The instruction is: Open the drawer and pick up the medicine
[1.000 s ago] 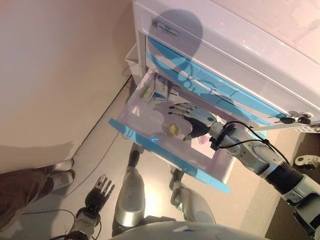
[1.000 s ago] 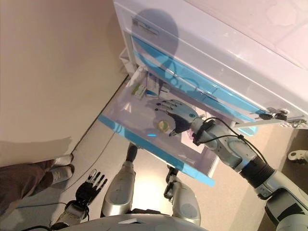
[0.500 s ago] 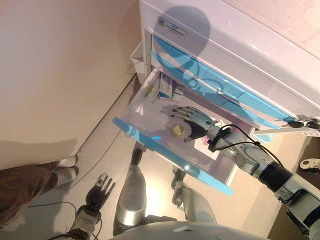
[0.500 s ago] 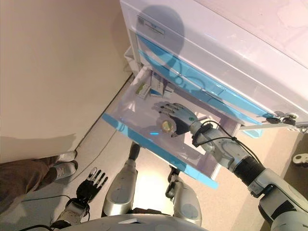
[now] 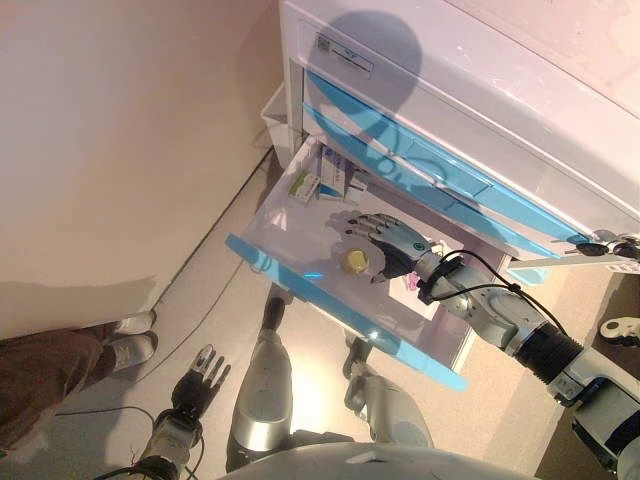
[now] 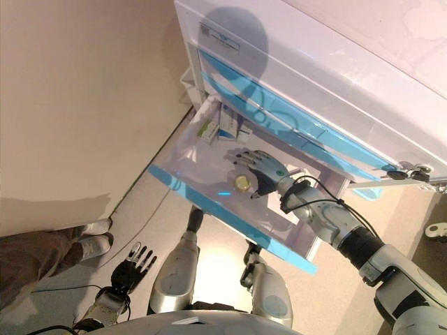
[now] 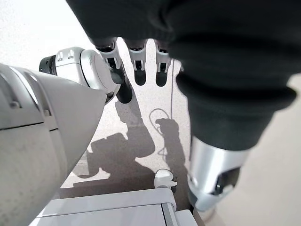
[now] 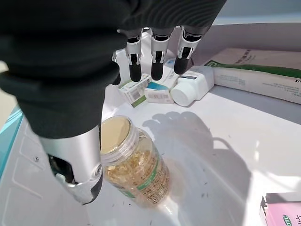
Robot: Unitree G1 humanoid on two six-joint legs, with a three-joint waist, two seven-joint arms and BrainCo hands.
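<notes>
The drawer (image 5: 291, 276), clear with a blue front edge, stands pulled out of the white cabinet (image 5: 455, 95). A clear medicine bottle (image 5: 354, 261) with a yellow lid and yellow capsules stands in it. My right hand (image 5: 392, 244) reaches into the drawer and hovers over the bottle. In the right wrist view its fingers (image 8: 155, 61) are straight past the bottle (image 8: 135, 165) and the thumb (image 8: 78, 170) hangs beside it, not closed on it. My left hand (image 5: 201, 376) hangs open low by the floor.
Small medicine boxes (image 8: 140, 90), a white bottle (image 8: 191, 86) and a green-and-white box (image 8: 256, 74) lie at the drawer's back, a pink box (image 8: 283, 213) at its near side. More blue-fronted drawers (image 5: 420, 165) are shut above. A person's shoes (image 5: 125, 340) show by the wall at the left.
The camera shifted after the earliest frame. My right hand has settled a little closer over the yellow-lidded bottle. The left hand has stayed where it hangs.
</notes>
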